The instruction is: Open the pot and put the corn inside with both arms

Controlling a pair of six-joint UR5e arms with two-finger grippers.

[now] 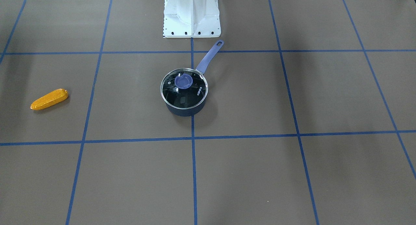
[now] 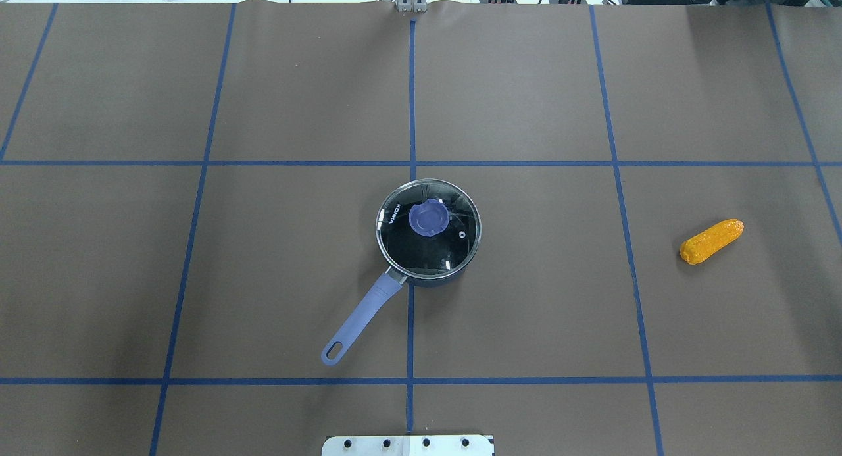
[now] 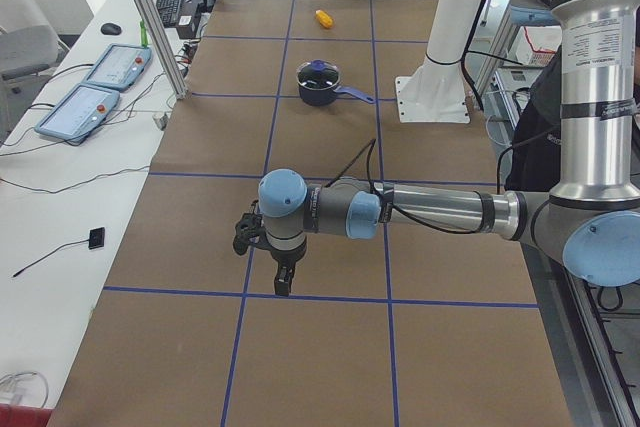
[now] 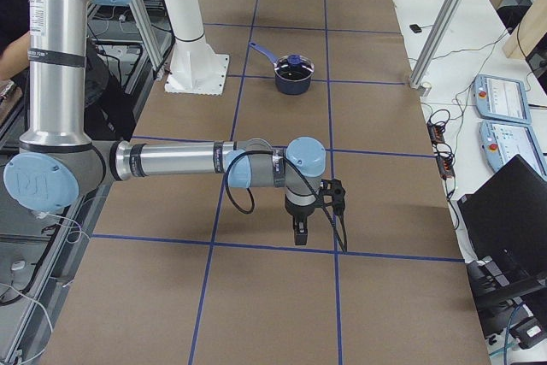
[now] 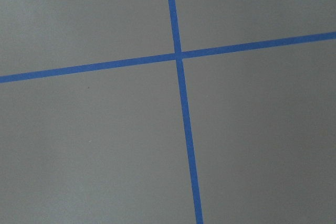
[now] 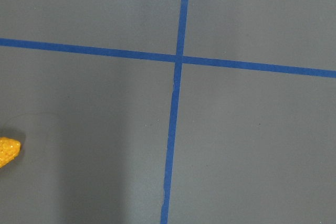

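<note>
Over table [image 3: 330, 357], both arms [image 3: 430, 212] [image 4: 171, 160] outstretched.

A robotics lab is shown: taped grid [image 5: 178, 54] laid beneath the left gripper [image 3: 282, 282], teach pendants [image 3: 115, 67] kept on the bench [image 3: 60, 197] beside it.

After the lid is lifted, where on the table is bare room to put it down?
Bare brown cover lies between the pot and the corn, and equally on the pot's other side, toward the robot's left. It is tighter only where the handle points back toward the white base plate.
</note>
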